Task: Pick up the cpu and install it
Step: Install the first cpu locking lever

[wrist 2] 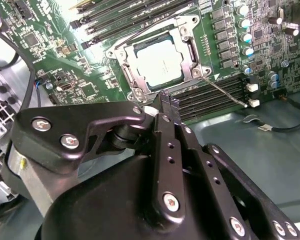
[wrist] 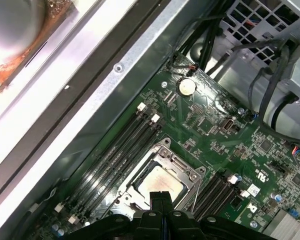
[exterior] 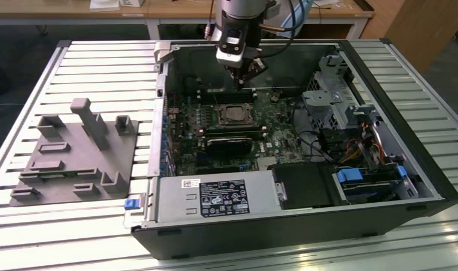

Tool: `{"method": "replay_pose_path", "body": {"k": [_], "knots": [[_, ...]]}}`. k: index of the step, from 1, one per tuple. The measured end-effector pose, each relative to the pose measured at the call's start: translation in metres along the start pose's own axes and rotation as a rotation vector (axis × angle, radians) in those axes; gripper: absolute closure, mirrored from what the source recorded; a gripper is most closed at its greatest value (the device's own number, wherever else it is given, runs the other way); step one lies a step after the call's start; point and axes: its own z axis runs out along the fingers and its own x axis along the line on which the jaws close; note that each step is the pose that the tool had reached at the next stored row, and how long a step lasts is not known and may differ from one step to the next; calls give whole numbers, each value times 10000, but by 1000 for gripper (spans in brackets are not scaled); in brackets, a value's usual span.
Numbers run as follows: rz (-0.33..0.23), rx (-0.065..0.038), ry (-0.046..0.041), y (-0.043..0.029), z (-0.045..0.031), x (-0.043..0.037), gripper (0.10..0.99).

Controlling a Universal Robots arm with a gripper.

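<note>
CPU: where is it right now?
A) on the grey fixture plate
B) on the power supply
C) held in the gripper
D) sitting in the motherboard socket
D. Both wrist views show the CPU lying inside the metal frame of the socket, with the gripper closed, empty and above it.

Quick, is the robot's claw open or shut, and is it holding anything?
Gripper: shut, fingers pressed together, holding nothing. It hangs above the cpu, which already sits in the socket.
</note>
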Motion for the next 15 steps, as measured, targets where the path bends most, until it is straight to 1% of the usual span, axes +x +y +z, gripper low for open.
{"method": "replay_pose_path", "body": {"k": [15], "knots": [[-1291, -26, 49, 0, 0, 0, 980]]}}
